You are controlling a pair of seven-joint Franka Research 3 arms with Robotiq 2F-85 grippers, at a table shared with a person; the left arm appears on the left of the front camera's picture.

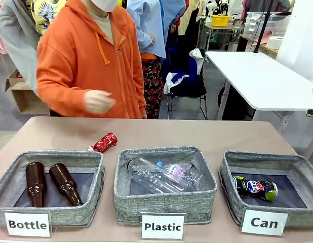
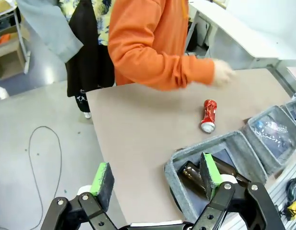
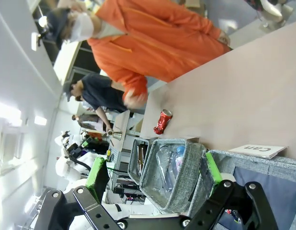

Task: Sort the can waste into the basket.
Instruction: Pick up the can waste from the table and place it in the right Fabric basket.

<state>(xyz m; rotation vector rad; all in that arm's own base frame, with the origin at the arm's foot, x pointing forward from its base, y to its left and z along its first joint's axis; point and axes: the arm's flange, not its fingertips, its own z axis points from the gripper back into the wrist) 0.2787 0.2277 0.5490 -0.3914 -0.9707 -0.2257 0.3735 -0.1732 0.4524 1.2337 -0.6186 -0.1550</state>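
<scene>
Left wrist view has the left tool at the bottom, its two green-padded fingers spread wide with nothing between them, above the near corner of the grey woven-fabric bin that holds two brown glass bottles. Further out on the brown counter, the shiny red crushed metal can lies on its side, just beside the far wall of that bin and outside every bin. The right tool is spread wide too and holds nothing. The dark crushed can with the blue-red-white logo lies already inside the grey woven-fabric basket labelled "Can". The person's hand is raised over the far edge, apart from the red can.

So the red can is what remains, I think. It should be very light, with thin metal that gives way under a strong squeeze, and its smooth skin may slip or let it roll. I would take it across the middle of its body, fingers on the two long sides, not at the ends
</scene>
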